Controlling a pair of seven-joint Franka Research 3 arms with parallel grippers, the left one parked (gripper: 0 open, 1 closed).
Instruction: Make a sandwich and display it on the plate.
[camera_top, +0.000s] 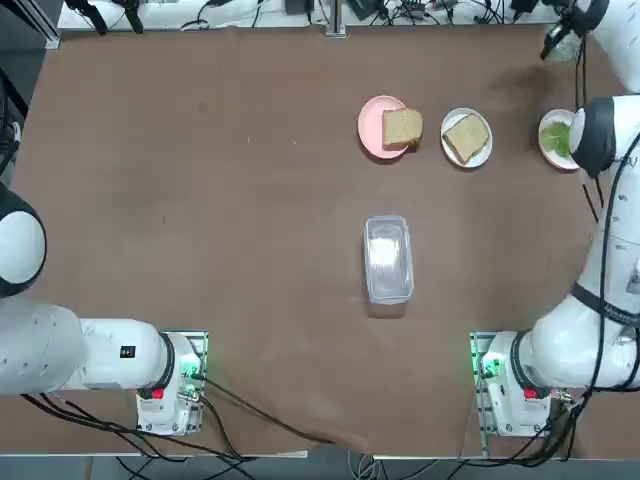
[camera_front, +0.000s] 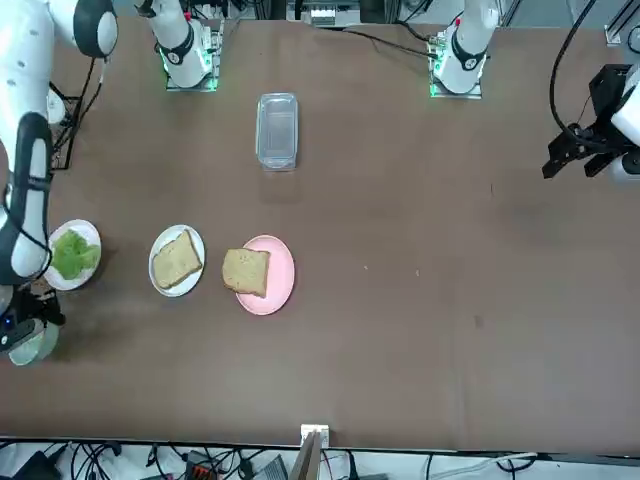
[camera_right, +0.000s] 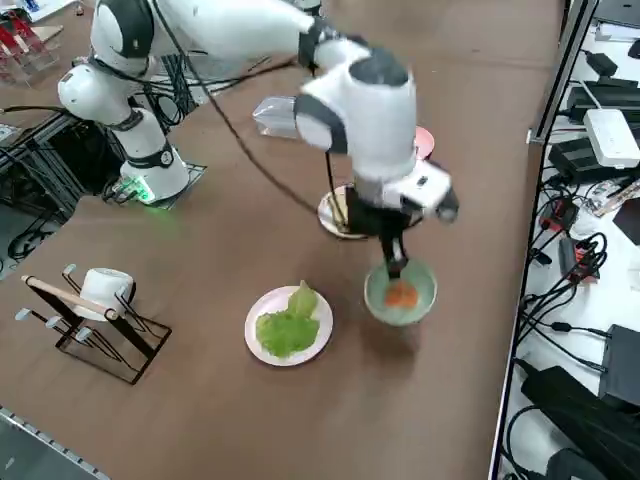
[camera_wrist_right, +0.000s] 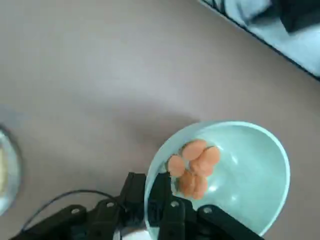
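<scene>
No stacked sandwich is in view. One bread slice (camera_top: 465, 137) lies on the white plate (camera_top: 446, 148), another bread slice (camera_top: 402, 128) on the pink plate (camera_top: 372, 125) beside it. Lettuce (camera_right: 285, 328) sits on a third plate (camera_right: 318, 322). My right gripper (camera_wrist_right: 150, 197) is at the table's far right corner, shut on the near rim of a pale green bowl (camera_wrist_right: 250, 170) holding orange-red slices (camera_wrist_right: 194, 167). One finger is inside the rim and one outside. From the side, the gripper (camera_right: 393, 265) points straight down onto the bowl (camera_right: 418, 300).
A clear lidded container (camera_top: 388, 258) lies mid-table. A wire rack with a white mug (camera_right: 98, 295) stands near the table's right edge. The right arm (camera_right: 360, 100) hangs over the lettuce plate and the green bowl. Cables and devices (camera_right: 600, 140) lie past the far edge.
</scene>
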